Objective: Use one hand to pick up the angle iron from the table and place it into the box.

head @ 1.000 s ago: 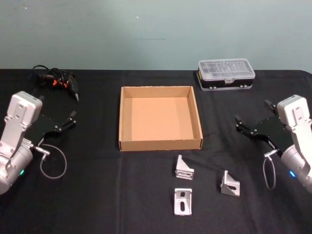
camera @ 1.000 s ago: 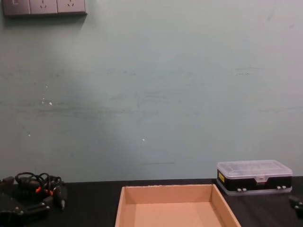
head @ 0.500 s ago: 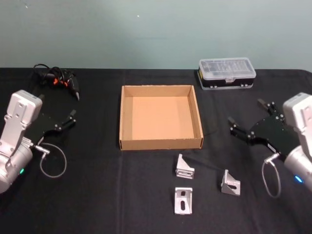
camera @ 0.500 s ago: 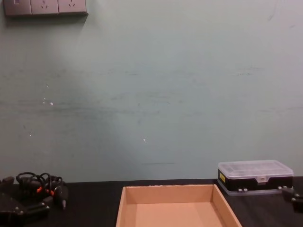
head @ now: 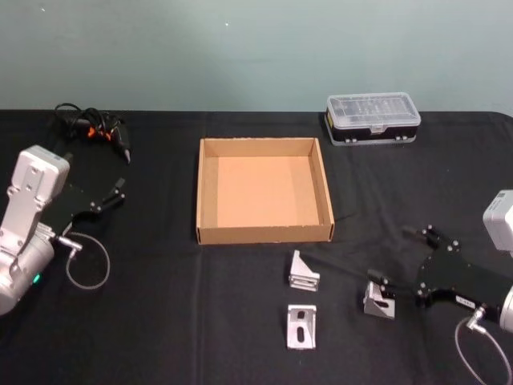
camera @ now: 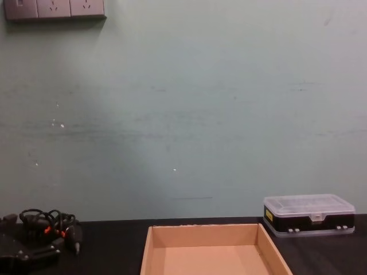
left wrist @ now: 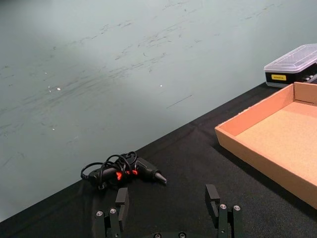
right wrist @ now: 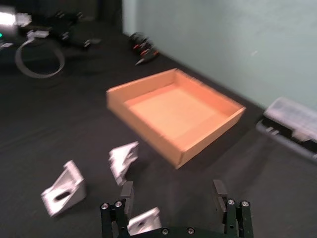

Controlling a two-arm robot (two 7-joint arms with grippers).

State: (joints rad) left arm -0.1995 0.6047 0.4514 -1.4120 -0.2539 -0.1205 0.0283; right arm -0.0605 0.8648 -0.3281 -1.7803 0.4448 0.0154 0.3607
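**While the left gripper is parked, the right gripper is held spread at an angle iron**

Where the flat black matte table [head: 160,321] is seen from the head view, a wide, shallow tan cardboard box [head: 264,235] is set near its middle, open side up. Three small silver metal brackets are laid on the table on the robot's side of the box. The first angle iron [head: 303,275] is stood just beside the box's near wall. The second angle iron [head: 300,327] is laid flat, slot upward, nearer the robot than the first. The third angle iron [head: 378,300] is placed off the box's near right corner, apart from the other two.

The black jointed right gripper [head: 398,255] is held low at the third angle iron, to the right of the box's near right corner, with its fingers spread wide. In the right wrist view the third angle iron [right wrist: 143,220] is seen lying between those spread fingers, close to one of them. Whether it is touched cannot be told.

The black left gripper [head: 119,194] is parked well to the left of the box. In the left wrist view its fingers are seen spread apart.

A small clear-lidded plastic case with a black base [head: 372,120] is set beyond the box's far right corner. A tangled black cable bundle with orange marks [head: 92,131] is laid beyond its far left corner, well apart.
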